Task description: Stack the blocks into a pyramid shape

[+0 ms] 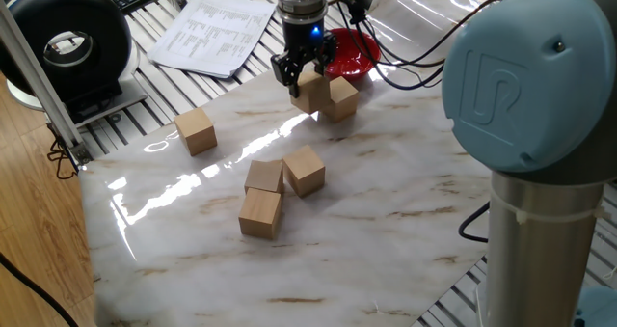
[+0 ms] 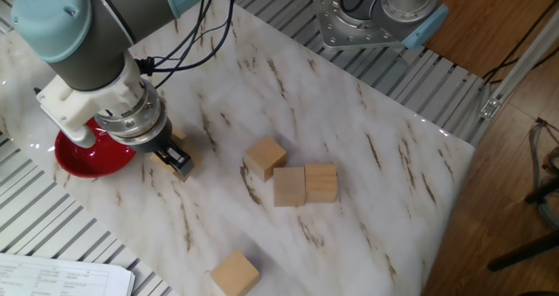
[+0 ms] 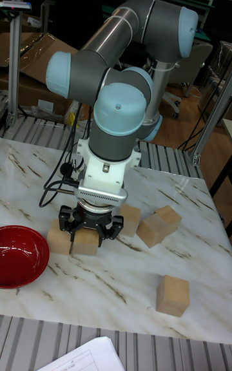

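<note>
Matt wooden blocks (image 1: 282,195) — glossy marble-look table (image 1: 386,211), shiny red bowl (image 3: 19,255).

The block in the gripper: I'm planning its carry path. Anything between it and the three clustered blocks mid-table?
Nothing visible. Bare marble separates the gripped block from the cluster. Its neighbour block sits on the far side, away from that path.

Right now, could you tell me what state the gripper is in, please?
Gripper: fingers down on either side of a wooden block near the red bowl; a firm grip cannot be told.
</note>
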Action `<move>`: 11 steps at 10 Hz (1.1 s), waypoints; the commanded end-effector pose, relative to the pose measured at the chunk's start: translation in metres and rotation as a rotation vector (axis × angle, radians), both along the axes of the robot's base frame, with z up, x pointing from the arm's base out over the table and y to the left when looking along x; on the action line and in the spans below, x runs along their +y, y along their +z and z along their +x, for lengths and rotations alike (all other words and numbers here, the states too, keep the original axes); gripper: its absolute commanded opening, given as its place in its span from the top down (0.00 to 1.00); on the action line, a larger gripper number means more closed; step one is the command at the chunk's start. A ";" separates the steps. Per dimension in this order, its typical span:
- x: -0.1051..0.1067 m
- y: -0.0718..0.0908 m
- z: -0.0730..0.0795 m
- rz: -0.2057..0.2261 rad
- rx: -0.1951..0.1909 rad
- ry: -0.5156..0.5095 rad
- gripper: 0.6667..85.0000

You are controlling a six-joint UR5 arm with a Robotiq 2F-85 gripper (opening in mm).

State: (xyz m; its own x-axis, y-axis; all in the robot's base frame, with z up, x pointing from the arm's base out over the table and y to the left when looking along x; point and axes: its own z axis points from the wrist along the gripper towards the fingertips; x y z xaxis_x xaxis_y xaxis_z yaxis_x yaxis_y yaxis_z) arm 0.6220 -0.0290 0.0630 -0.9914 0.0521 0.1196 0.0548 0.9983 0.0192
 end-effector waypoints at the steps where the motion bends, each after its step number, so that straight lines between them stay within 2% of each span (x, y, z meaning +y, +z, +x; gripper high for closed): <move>1: 0.001 -0.001 0.002 0.016 -0.007 -0.005 0.65; 8: 0.002 -0.003 0.004 0.018 -0.008 -0.002 0.65; 9: 0.001 -0.003 0.004 0.018 -0.010 0.012 0.63; 10: -0.003 -0.003 -0.005 0.014 0.020 0.047 0.54; 11: -0.003 -0.003 -0.005 0.014 0.018 0.050 0.53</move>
State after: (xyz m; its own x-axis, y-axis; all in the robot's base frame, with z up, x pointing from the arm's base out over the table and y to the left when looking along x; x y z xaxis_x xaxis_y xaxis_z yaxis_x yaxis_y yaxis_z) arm 0.6211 -0.0317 0.0587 -0.9918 0.0239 0.1259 0.0270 0.9994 0.0233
